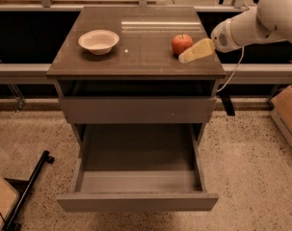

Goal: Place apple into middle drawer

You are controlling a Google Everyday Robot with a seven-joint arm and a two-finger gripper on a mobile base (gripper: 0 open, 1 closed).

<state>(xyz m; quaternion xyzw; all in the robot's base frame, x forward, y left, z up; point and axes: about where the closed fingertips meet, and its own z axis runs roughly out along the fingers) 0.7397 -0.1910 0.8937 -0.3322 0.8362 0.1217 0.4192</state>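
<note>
Up on the cabinet top [145,57] the apple [182,44] sits, not grabbed yet. My gripper [183,57] is just beside it; open or closed, I cannot tell. Below, the middle drawer [138,181] is pulled out.

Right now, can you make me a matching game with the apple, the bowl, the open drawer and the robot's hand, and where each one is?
1 apple
2 bowl
3 middle drawer
4 hand

A pulled open, low down
B left on the cabinet top
C just right of the apple
D red, right on the cabinet top

Pairs: 1-D, 2-B, 3-A, 4-C
</note>
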